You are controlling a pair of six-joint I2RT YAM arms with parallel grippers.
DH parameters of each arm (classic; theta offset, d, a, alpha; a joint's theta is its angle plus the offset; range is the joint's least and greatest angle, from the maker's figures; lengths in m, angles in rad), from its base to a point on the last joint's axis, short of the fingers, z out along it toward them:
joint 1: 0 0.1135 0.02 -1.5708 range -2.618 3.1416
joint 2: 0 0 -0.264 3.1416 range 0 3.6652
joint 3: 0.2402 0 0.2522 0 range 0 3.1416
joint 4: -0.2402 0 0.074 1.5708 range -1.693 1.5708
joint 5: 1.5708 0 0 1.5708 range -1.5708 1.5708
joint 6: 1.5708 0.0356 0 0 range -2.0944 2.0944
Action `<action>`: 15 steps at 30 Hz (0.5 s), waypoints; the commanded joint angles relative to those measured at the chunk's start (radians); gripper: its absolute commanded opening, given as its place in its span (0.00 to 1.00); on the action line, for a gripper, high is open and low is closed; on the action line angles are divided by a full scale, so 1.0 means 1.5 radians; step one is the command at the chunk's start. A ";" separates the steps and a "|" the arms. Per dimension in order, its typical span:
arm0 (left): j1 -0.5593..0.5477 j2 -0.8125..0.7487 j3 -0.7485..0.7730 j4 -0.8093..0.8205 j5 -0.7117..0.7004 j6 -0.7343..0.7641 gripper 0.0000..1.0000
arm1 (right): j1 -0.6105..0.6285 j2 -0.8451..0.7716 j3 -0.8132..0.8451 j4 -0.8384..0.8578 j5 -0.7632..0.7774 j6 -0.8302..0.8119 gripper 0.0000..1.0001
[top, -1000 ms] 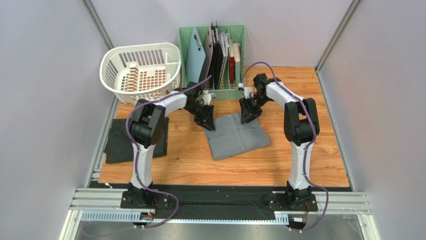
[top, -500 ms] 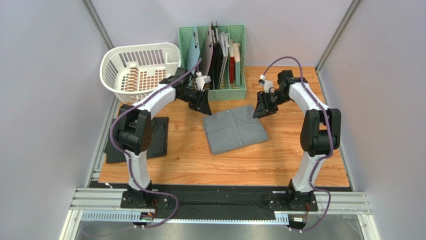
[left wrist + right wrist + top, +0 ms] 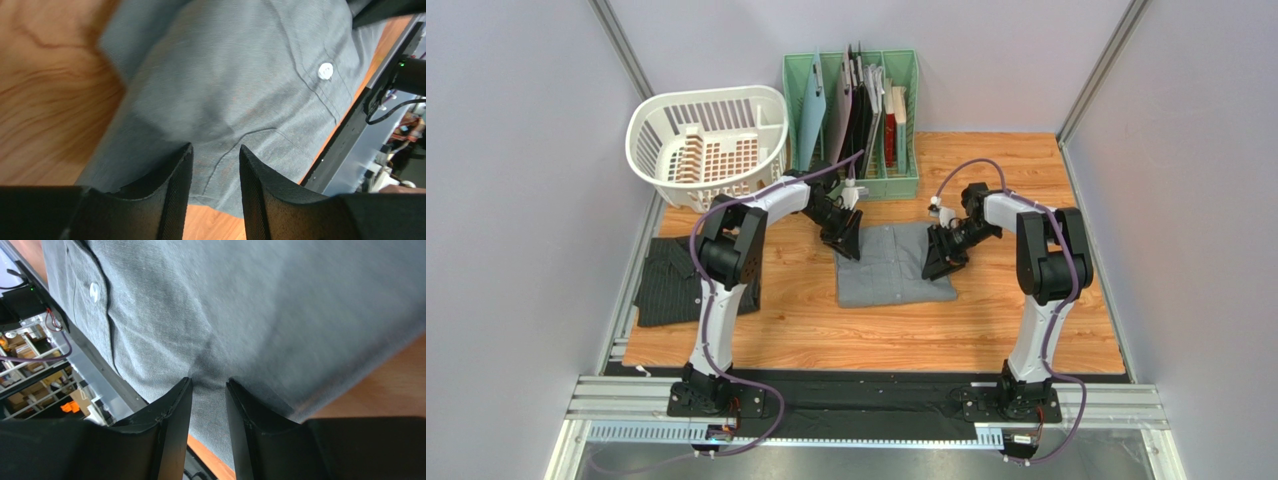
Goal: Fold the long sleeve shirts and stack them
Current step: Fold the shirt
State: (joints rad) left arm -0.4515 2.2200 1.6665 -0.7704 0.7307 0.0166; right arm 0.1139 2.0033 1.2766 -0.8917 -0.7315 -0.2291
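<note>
From above, the grey shirt (image 3: 894, 268) lies folded into a tidy rectangle in the middle of the worktop (image 3: 826, 335). The pinstriped shirt (image 3: 666, 285) lies as a dark bundle at the left edge, well apart from it and partly hidden behind the left arm; how neatly it is folded is hard to judge. A white basket (image 3: 706, 135) and a green file rack (image 3: 851, 110) stand along the far side. The left fingers (image 3: 846, 240) are down at the grey shirt's far left corner, the right fingers (image 3: 938, 262) at its right edge. In the left wrist view the fingers stand part-way apart just over fairly flat grey cloth (image 3: 240, 85), with a button (image 3: 325, 70) and the placket beyond. Nothing is gathered between them, so they look open and empty. In the right wrist view the fingers sit a little closer together with their tips at the cloth (image 3: 280, 305), and creases run into the gap. Whether a fold is caught there I cannot tell. The shirt is light, soft and limp, and I judge it would sag and fall open if lifted by one layer or a single point. The surer hold is a pinch through all the layers at two opposite edges, raised together and kept level.
</note>
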 commanded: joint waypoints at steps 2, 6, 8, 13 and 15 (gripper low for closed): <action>0.029 -0.035 0.046 -0.043 -0.004 0.077 0.48 | 0.018 -0.058 -0.001 0.033 -0.016 0.031 0.40; 0.030 -0.215 -0.033 0.008 0.068 0.064 0.52 | 0.004 -0.142 0.045 -0.014 -0.046 0.027 0.47; 0.021 -0.302 -0.108 0.044 0.090 0.077 0.61 | 0.003 -0.237 0.038 -0.019 -0.097 0.027 0.50; -0.039 -0.568 -0.281 0.165 0.066 0.048 0.99 | 0.012 -0.439 -0.072 0.080 -0.112 0.065 1.00; -0.039 -0.623 -0.348 0.269 0.114 -0.053 0.99 | 0.013 -0.487 -0.107 0.161 -0.119 0.103 1.00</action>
State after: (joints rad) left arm -0.4904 1.4361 1.3174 -0.6281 0.7952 0.0837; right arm 0.1226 1.4139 1.2133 -0.8230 -0.8387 -0.1505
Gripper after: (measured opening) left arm 0.983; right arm 0.985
